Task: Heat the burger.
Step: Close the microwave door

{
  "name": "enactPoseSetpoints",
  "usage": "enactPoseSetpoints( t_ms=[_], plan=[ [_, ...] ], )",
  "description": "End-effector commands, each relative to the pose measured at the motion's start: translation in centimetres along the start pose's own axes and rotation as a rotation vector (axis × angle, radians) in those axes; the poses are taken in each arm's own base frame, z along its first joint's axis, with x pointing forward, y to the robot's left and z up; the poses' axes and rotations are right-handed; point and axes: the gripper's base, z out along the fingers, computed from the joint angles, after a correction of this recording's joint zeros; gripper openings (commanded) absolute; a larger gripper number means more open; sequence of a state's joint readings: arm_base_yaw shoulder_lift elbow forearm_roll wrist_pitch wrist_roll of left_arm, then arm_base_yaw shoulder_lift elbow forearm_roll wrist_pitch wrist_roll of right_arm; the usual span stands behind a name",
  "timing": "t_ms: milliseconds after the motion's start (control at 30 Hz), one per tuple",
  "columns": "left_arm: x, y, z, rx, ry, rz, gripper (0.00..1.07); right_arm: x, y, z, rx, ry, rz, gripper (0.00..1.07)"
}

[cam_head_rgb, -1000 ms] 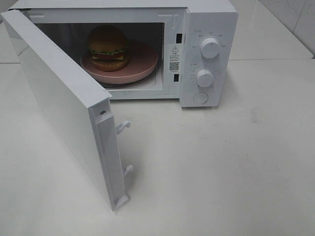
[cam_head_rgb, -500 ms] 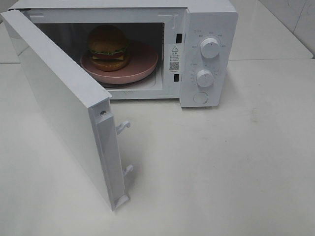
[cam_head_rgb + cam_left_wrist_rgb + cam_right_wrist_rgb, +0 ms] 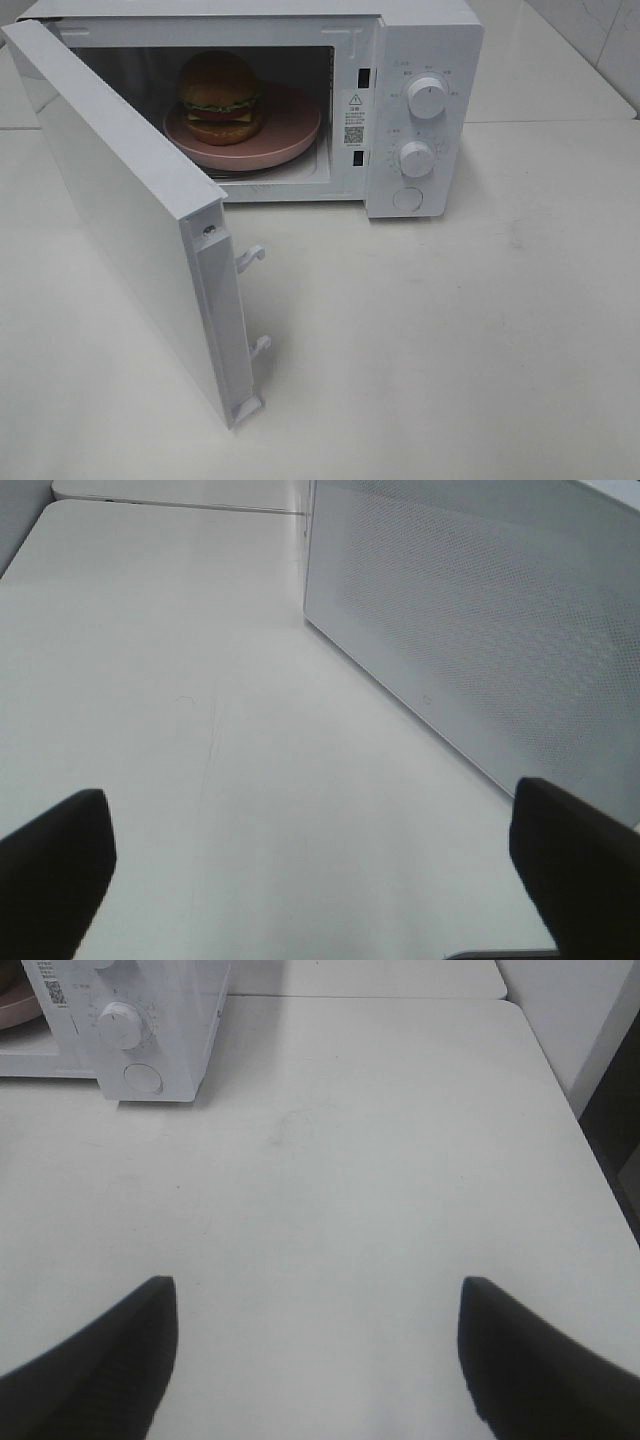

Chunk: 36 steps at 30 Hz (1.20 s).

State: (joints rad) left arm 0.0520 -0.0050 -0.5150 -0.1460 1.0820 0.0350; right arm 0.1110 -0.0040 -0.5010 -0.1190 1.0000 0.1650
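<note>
The burger [image 3: 220, 97], with a brown domed bun, green lettuce and red and yellow layers, stands on a round pink plate [image 3: 290, 135] inside the white microwave [image 3: 425, 30]. The microwave door [image 3: 125, 215] hangs wide open toward the front left. Neither arm appears in the exterior high view. In the left wrist view my left gripper [image 3: 312, 855] is open and empty over bare table, with the perforated door face [image 3: 480, 630] beside it. My right gripper [image 3: 318, 1345] is open and empty over the table, and the microwave's knob panel [image 3: 135, 1030] lies ahead of it.
Two round knobs [image 3: 427, 97] and a round button [image 3: 408, 198] sit on the microwave's right panel. Two latch hooks [image 3: 252, 258] stick out of the open door's edge. The table edge [image 3: 575, 1120] runs along the right, with a dark gap beyond it.
</note>
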Motion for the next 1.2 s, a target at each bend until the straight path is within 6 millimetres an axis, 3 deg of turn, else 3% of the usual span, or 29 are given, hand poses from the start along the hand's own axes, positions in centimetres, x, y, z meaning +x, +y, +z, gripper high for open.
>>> enactPoseSetpoints(
  t_ms=[33, 467, 667, 733, 767, 833, 867, 900, 933, 967, 1000, 1033, 1067, 1100, 1200],
  plan=[
    [0.0, 0.0, -0.2, -0.004, -0.028, -0.001, 1.00, 0.3, 0.0, -0.3, 0.001, -0.028, -0.010, 0.75],
    [-0.2, -0.1, -0.2, 0.004, -0.033, -0.008, 1.00, 0.3, 0.0, -0.3, 0.001, -0.028, -0.010, 0.75],
    [-1.9, -0.2, 0.0, 0.009, -0.042, -0.018, 0.92, 0.3, 0.0, -0.3, 0.001, -0.028, -0.010, 0.75],
    [-2.6, 0.0, 0.8, 0.005, -0.026, -0.025, 0.81, 0.3, 0.0, -0.3, 0.001, -0.028, -0.010, 0.75],
    [-2.6, 0.0, 0.8, 0.005, -0.026, -0.025, 0.81, 0.3, 0.0, -0.3, 0.001, -0.028, -0.010, 0.75],
    [-3.2, 0.1, 1.6, -0.003, -0.007, -0.029, 0.64, 0.3, 0.0, -0.3, 0.001, -0.028, -0.010, 0.75],
    [-3.2, 0.1, 1.6, -0.003, -0.007, -0.029, 0.64, 0.3, 0.0, -0.3, 0.001, -0.028, -0.010, 0.75],
    [-3.6, 0.2, 2.2, -0.004, 0.015, -0.034, 0.49, 0.3, 0.0, -0.3, 0.001, -0.028, -0.010, 0.75],
    [-3.7, 0.2, 2.6, -0.006, 0.027, -0.037, 0.41, 0.3, 0.0, -0.3, 0.001, -0.028, -0.010, 0.75],
    [-3.7, 0.2, 2.6, -0.006, 0.027, -0.037, 0.41, 0.3, 0.0, -0.3, 0.001, -0.028, -0.010, 0.75],
    [-4.1, 0.3, 3.3, -0.010, 0.042, -0.041, 0.27, 0.3, 0.0, -0.3, 0.001, -0.028, -0.010, 0.75],
    [-4.1, 0.3, 3.3, -0.010, 0.042, -0.041, 0.27, 0.3, 0.0, -0.3, 0.001, -0.028, -0.010, 0.75],
    [-4.4, 0.5, 4.1, -0.013, 0.059, -0.047, 0.11, 0.3, 0.0, -0.3, 0.001, -0.028, -0.010, 0.75],
    [-4.5, 0.5, 4.5, -0.012, 0.059, -0.052, 0.05, 0.3, 0.0, -0.3, 0.001, -0.028, -0.010, 0.75],
    [-4.7, 0.8, 5.9, -0.021, 0.058, -0.054, 0.00, 0.3, 0.0, -0.3, 0.001, -0.028, -0.010, 0.75]
  ],
)
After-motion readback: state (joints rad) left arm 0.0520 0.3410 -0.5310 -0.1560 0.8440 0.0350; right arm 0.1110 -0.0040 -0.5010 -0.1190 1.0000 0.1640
